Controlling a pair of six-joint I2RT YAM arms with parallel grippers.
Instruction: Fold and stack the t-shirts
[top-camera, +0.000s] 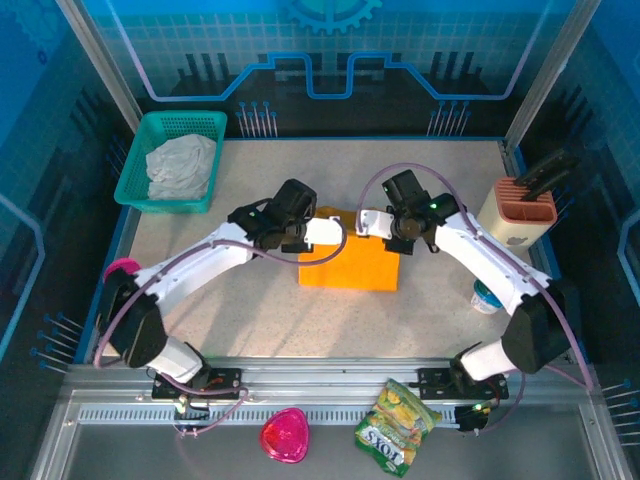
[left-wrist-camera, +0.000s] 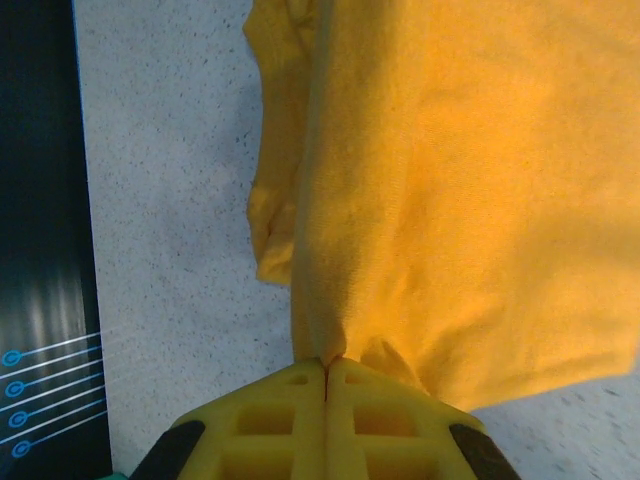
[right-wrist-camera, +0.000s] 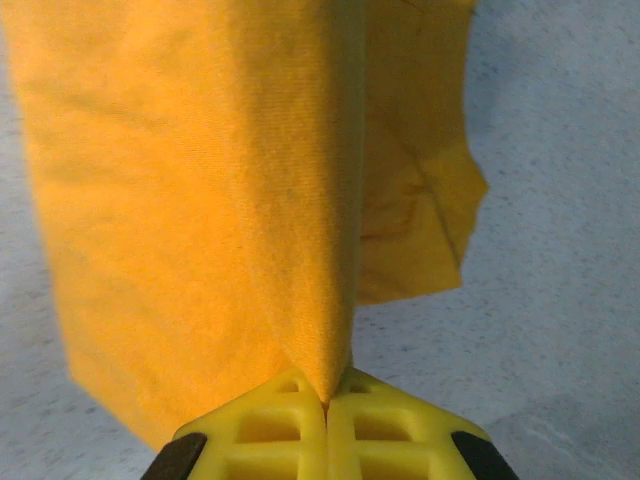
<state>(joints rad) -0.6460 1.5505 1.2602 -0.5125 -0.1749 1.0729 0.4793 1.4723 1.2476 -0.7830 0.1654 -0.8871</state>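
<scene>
One orange t-shirt (top-camera: 350, 265) lies partly folded at the middle of the table (top-camera: 240, 310). The left gripper (left-wrist-camera: 326, 368) is clamped on its far left edge and the right gripper (right-wrist-camera: 326, 398) on its far right. If one arm leads, the thin cloth may slip free or sag, skewing the fold.

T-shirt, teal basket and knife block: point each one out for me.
t-shirt (top-camera: 350, 265), top view, middle of the folded cloth.
basket (top-camera: 165, 207), top view, near rim.
knife block (top-camera: 512, 225), top view, beige front.
</scene>
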